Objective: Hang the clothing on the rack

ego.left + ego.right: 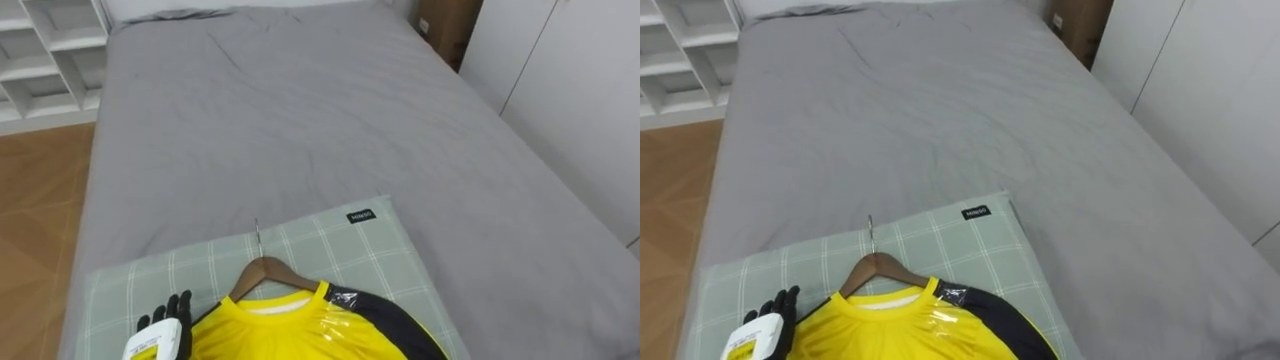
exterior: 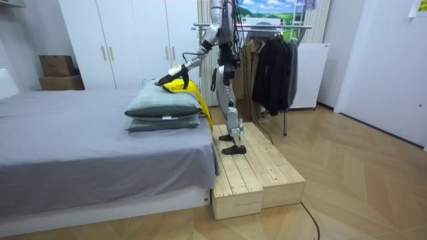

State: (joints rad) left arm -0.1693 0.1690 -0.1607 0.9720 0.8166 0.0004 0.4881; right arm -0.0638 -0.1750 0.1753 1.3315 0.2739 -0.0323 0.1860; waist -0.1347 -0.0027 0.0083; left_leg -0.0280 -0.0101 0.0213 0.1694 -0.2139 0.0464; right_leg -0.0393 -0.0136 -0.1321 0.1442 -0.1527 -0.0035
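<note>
Yellow, slick-looking jersey (image 1: 290,325) on its wooden hanger (image 1: 263,269) lies on the green checked pillow (image 1: 340,245) on the grey bed (image 1: 300,110), likely light, limp and slippery, so the left robot hand (image 1: 171,313), fingers straight just beside it, should take the stiff hanger neck.

Bed (image 1: 300,110): one.
Pillows: two, stacked, upper pillow (image 2: 163,101) on lower pillow (image 2: 163,123).
Shirt (image 1: 270,330): one, yellow.
Hanger (image 1: 262,270): one, wooden.
Left hand (image 1: 165,325): one, beside shirt.
Boxes: two, stacked, upper box (image 2: 57,65) on lower box (image 2: 59,83).
Rack (image 2: 267,27): one.
Dark garments (image 2: 273,67) on rack: several, exact count unclear.
Wooden platforms: two, side by side, near platform (image 2: 237,180) and far platform (image 2: 280,170).
Shelf unit (image 1: 50,50): one.
</note>
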